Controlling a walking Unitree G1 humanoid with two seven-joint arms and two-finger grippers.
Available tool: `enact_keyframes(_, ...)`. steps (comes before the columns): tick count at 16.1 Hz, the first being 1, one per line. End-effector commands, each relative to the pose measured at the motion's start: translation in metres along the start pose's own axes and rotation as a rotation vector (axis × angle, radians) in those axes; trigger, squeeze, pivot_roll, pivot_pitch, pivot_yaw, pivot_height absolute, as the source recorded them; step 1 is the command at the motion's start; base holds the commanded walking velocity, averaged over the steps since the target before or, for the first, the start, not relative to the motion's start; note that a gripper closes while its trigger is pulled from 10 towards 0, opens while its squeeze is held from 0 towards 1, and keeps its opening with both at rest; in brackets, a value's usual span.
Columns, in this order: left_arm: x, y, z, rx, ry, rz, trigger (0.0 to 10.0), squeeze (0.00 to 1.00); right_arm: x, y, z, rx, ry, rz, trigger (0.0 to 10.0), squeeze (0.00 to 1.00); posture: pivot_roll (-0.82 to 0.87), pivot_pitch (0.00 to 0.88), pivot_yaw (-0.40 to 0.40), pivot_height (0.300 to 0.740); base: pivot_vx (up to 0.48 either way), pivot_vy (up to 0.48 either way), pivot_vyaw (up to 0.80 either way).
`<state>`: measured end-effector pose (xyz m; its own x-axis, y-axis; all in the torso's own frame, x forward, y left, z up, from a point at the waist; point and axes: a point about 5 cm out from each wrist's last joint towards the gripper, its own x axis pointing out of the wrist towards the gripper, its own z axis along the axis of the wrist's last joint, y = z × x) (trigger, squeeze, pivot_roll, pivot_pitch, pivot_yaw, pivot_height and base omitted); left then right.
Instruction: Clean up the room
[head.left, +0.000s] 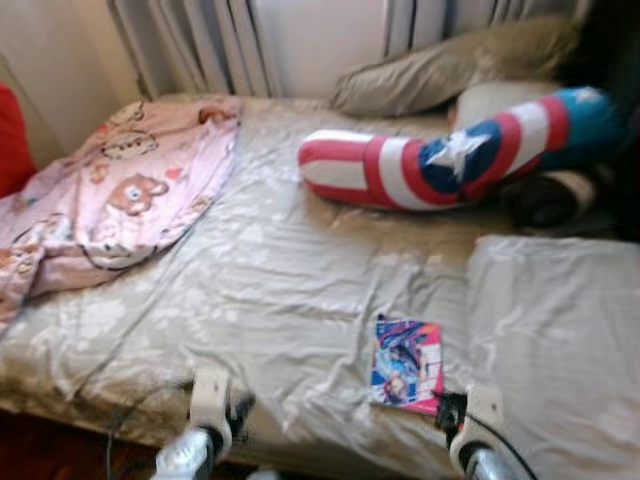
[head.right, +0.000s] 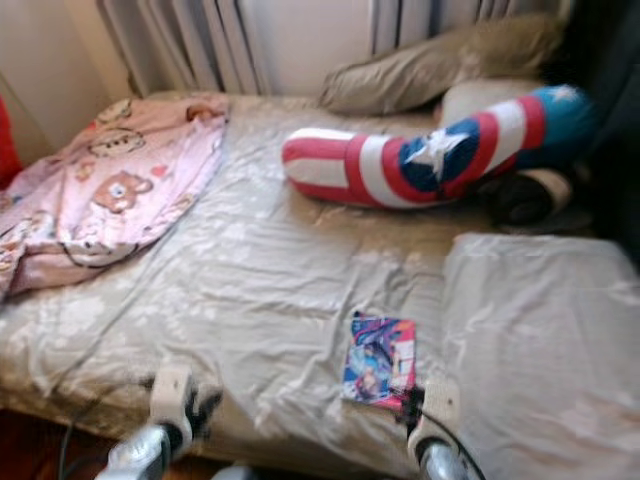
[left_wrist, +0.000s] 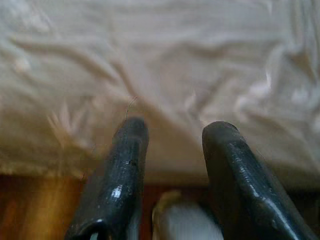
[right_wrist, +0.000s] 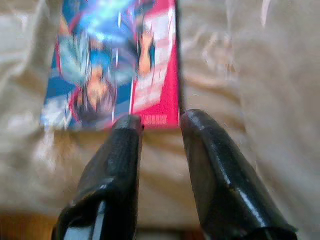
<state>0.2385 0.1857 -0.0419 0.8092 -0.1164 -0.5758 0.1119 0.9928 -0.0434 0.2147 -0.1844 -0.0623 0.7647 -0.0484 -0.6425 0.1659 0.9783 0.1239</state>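
the step in hand looks like reaching for the comic book (right_wrist: 116, 60), which lies flat on the bed (head.left: 270, 270) just ahead of the right tool (right_wrist: 159, 120) (fingers apart, nothing held), so next it should ease forward over the near edge, while the left tool (left_wrist: 172, 131), also apart, idles at the bed's edge.

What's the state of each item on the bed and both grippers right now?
Comic book: flat, face up, near the bed's front edge, not gripped.
Pink bear-print blanket: spread out with some folds.
Bed sheet: wrinkled.
Star-and-stripes bolster pillow: lying curved near the headboard end.
Beige pillow: slumped against the curtain.
Right gripper: jaws open, tips at the comic book's edge.
Left gripper: jaws open, empty.
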Motion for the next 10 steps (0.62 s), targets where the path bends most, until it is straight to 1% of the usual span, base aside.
enact_keyframes(1, -0.004, 0.001, -0.015, -0.004, 0.076, 0.031, 10.0, 0.0, -0.003, 0.001, -0.015, -0.012, 0.08, 0.011, 10.0, 0.0, 0.03, 0.0, 0.011, 0.667, 0.0, 0.0, 0.0)
enact_keyframes(2, -0.006, 0.0, -0.025, -0.022, 0.109, 0.049, 10.0, 0.0, -0.005, -0.002, -0.019, -0.003, 0.103, 0.001, 10.0, 0.0, 0.03, 0.0, 0.007, 0.667, 0.0, 0.0, 0.0)
enact_keyframes(4, -0.008, -0.002, -0.031, -0.03, 0.13, 0.057, 10.0, 0.0, -0.006, -0.005, -0.02, 0.017, 0.102, -0.003, 10.0, 0.0, 0.02, 0.0, 0.004, 0.672, 0.0, 0.0, 0.0)
enact_keyframes(5, -0.009, -0.002, -0.034, -0.03, 0.139, 0.062, 10.0, 0.0, -0.007, -0.006, -0.022, 0.013, 0.106, -0.004, 10.0, 0.0, 0.02, 0.0, 0.005, 0.682, 0.0, 0.0, 0.0)
enact_keyframes(7, -0.011, -0.001, -0.038, -0.029, 0.154, 0.069, 10.0, 0.0, -0.009, -0.007, -0.027, 0.024, 0.119, -0.012, 10.0, 0.0, 0.01, 0.0, 0.007, 0.697, 0.0, 0.0, 0.0)
enact_keyframes(8, -0.011, 0.0, -0.038, -0.02, 0.164, 0.071, 10.0, 0.0, -0.012, -0.008, -0.035, 0.036, 0.159, -0.026, 10.0, 0.0, 0.01, 0.0, 0.009, 0.712, 0.0, 0.0, 0.0)
enact_keyframes(10, -0.01, 0.0, -0.038, -0.017, 0.164, 0.073, 10.0, 0.0, -0.014, -0.008, -0.04, 0.035, 0.176, -0.024, 10.0, 0.0, 0.01, 0.0, 0.009, 0.732, 0.0, 0.0, 0.0)
